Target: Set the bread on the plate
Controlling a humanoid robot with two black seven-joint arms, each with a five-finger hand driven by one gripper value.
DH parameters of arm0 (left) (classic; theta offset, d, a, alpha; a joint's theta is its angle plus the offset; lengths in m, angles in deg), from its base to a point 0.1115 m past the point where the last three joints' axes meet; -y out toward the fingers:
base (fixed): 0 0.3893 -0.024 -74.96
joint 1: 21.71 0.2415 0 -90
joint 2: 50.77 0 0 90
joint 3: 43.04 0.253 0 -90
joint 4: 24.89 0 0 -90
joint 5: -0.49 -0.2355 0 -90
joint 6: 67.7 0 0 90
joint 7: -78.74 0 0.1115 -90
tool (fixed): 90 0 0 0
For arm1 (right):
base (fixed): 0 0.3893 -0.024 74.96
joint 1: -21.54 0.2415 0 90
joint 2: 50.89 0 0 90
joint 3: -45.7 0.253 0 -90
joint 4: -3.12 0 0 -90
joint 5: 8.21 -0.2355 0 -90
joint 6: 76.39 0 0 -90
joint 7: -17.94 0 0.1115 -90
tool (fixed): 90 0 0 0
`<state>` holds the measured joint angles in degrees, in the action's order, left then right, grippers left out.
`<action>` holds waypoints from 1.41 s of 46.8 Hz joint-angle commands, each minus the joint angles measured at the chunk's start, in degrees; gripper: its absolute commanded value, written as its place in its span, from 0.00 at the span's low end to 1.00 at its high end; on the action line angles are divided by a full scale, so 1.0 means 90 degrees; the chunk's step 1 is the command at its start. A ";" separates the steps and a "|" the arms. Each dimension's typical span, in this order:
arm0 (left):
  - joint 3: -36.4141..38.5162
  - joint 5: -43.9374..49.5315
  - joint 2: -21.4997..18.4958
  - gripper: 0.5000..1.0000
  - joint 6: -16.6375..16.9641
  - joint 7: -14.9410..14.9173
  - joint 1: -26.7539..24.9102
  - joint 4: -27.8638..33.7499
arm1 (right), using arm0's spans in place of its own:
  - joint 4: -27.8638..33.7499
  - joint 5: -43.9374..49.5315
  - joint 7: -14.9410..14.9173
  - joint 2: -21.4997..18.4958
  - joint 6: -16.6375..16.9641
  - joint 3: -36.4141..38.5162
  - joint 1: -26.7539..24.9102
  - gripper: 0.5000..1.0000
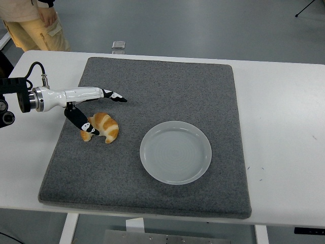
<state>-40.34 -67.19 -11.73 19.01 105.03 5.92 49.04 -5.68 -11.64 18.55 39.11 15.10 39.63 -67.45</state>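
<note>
A golden croissant lies on the grey mat, left of centre. A round white plate sits to its right on the same mat, with nothing on it. My left hand reaches in from the left edge and hovers right at the croissant. Its fingers stretch out flat above the bread, and the thumb points down over the croissant's left end. The hand is open and holds nothing. My right arm is out of the picture.
The grey mat covers most of the white table. A small clear object sits at the table's far edge. A person in tan clothing stands at the top left.
</note>
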 commanded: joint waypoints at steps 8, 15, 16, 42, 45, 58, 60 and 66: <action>-0.0008 -0.0906 -0.0069 0.98 0.0013 -0.0001 -0.0013 -0.0002 | 0.0001 0.0001 0.0000 0.0000 0.0000 0.0000 0.0005 0.90; -0.0008 -0.1015 -0.0060 0.98 0.0013 -0.0001 -0.0013 -0.0031 | 0.0001 0.0001 0.0000 0.0000 0.0000 0.0000 0.0005 0.90; -0.0008 -0.1015 -0.0050 0.98 0.0013 -0.0001 -0.0013 -0.0031 | 0.0001 0.0001 0.0000 0.0000 0.0000 0.0000 0.0005 0.90; 0.0032 -0.1054 0.0018 0.95 0.0052 -0.0011 0.0045 -0.0138 | 0.0001 0.0001 0.0000 0.0000 0.0000 0.0000 0.0005 0.90; 0.0032 -0.1093 0.0106 0.95 0.0052 -0.0011 0.0104 -0.0158 | 0.0001 0.0001 0.0000 0.0000 0.0000 0.0000 -0.0005 0.91; 0.0032 -0.1112 0.0282 0.89 0.0052 -0.0060 0.0202 -0.0285 | -0.0009 0.0001 0.0000 0.0000 0.0000 0.0000 0.0005 0.91; 0.0041 -0.1112 0.0302 0.86 0.0062 -0.0060 0.0202 -0.0294 | 0.0001 0.0001 0.0000 0.0000 0.0000 0.0000 0.0005 0.90; 0.0041 -0.1122 0.0331 0.79 0.0062 -0.0060 0.0192 -0.0314 | 0.0000 0.0001 0.0000 0.0000 0.0000 0.0000 0.0005 0.90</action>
<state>-39.97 -77.20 -8.85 19.52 104.49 7.73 46.30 -5.69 -11.64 18.56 39.11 15.10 39.63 -67.44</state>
